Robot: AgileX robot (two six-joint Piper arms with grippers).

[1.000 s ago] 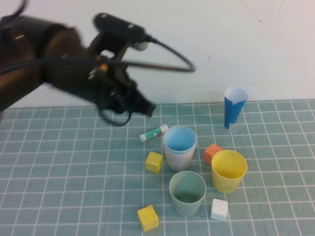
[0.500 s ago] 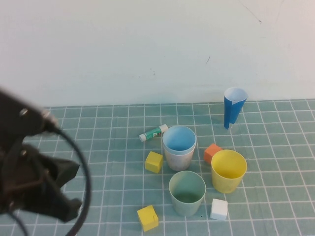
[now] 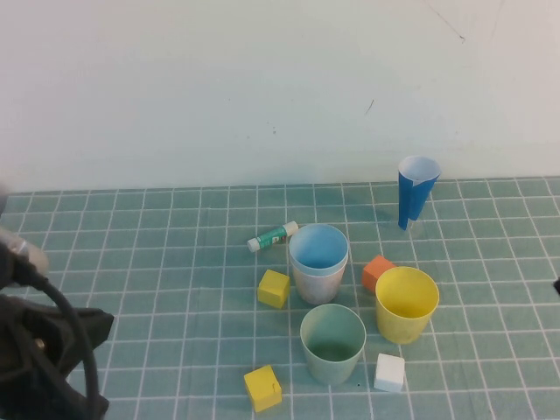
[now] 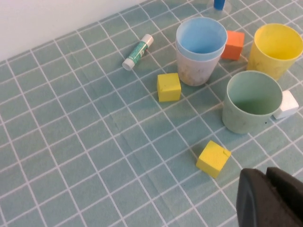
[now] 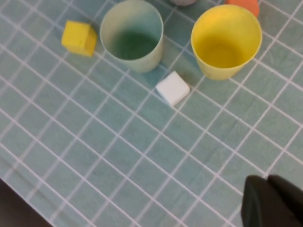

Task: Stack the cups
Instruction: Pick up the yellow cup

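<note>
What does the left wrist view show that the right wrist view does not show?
Only the left wrist view: light blue plastic cup nested in the pale pink plastic cup, glue stick, shut left end effector. Only the right wrist view: shut right end effector. Both: pale green plastic cup, yellow plastic cup, white cube.

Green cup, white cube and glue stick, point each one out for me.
green cup (image 3: pixel 333 344), high view, on its inner wall.
white cube (image 3: pixel 390 372), high view, on its top face.
glue stick (image 3: pixel 272 236), high view, on the middle of its barrel.
</note>
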